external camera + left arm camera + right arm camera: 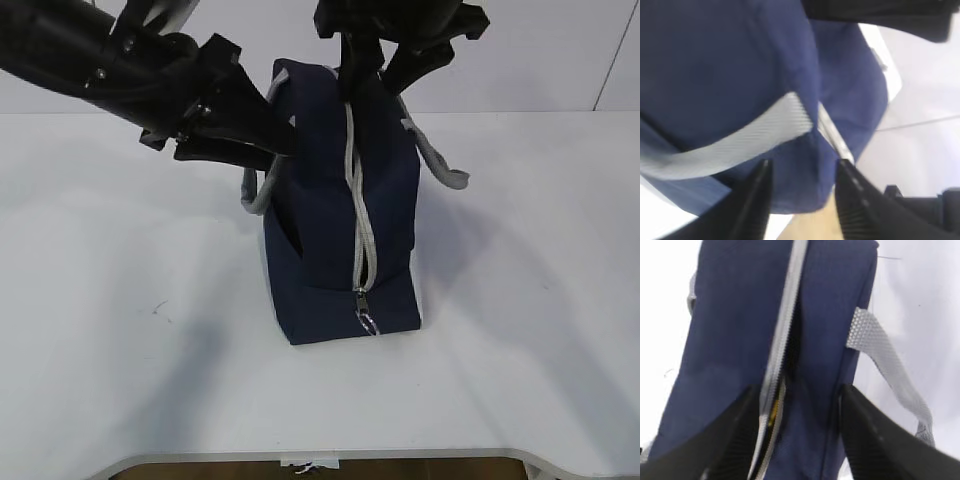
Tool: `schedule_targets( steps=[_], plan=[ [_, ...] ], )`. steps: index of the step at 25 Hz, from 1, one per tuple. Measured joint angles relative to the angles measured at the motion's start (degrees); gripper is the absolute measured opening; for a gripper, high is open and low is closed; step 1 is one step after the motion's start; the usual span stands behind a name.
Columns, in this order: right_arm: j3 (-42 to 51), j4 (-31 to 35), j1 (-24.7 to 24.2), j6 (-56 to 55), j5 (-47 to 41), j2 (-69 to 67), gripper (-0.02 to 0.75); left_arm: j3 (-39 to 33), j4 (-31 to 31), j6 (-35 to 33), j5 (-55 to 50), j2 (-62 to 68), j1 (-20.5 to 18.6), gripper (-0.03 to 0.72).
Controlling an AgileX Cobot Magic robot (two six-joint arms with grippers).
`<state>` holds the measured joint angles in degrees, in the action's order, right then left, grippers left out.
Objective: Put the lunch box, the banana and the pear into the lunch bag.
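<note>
Left claw (285, 140): coming in from the left in the exterior view, its black fingers (757, 200) parted in the left wrist view and open around a fold of navy fabric at the upper left side of the lunch bag (340, 210), just beside a grey webbing handle (740, 142).

Right claw (375, 75): hanging over the top rear of the bag, its fingers (737, 435) spread apart and straddling the bag's top edge, the grey zipper (782, 340) running between them; whether the fingers are gripping the fabric cannot be told.

Lunch bag: standing upright near the middle of the white counter (120, 330), zipper running down its near face to a metal ring pull (366, 318) low at the front. The zipper is gaping slightly near the top in the right wrist view, a sliver of something yellow showing inside. A second grey handle (440, 165) is drooping off the right side.
</note>
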<state>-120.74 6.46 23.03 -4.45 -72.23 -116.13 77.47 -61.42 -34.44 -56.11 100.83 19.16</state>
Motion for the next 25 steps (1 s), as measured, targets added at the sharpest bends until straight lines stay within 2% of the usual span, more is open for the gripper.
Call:
schedule_targets(
  steps=[2,3,10,15,18,19,20,21,23,25],
  plan=[
    [0.00,0.00,0.00,0.00,0.04,0.47,0.424,0.00,0.00,0.00,-0.36,0.00,-0.12,0.310],
    [0.00,0.00,0.00,0.00,0.04,0.90,0.426,0.95,0.10,0.00,-3.03,0.00,-0.86,0.371],
    [1.99,0.00,0.00,4.45,0.04,8.58,0.427,2.38,1.81,0.83,-11.84,-2.88,-3.63,0.391],
    [9.27,0.00,0.00,5.50,0.04,15.73,0.427,2.38,11.00,6.04,-12.81,-4.47,-3.72,0.392],
    [15.02,0.00,0.00,5.98,0.04,20.36,0.427,2.38,19.08,11.02,-13.21,-5.79,-3.72,0.378],
    [17.04,0.00,0.00,6.20,0.61,22.13,0.427,2.38,19.08,11.02,-13.21,-5.79,-3.72,0.378],
    [19.72,0.21,0.00,6.30,1.73,23.71,0.427,2.38,19.08,11.02,-13.21,-5.79,-3.72,0.378],
    [22.63,0.59,0.00,6.53,3.84,25.59,0.427,2.38,28.33,16.78,-13.51,-7.34,-2.62,0.365],
    [28.74,1.69,0.00,7.12,9.39,29.17,0.427,2.38,34.47,20.35,-13.63,-8.85,-0.93,0.361],
    [35.12,3.24,0.00,8.48,14.89,32.49,0.427,2.38,36.13,21.25,-13.75,-9.42,-0.23,0.361]
  ],
)
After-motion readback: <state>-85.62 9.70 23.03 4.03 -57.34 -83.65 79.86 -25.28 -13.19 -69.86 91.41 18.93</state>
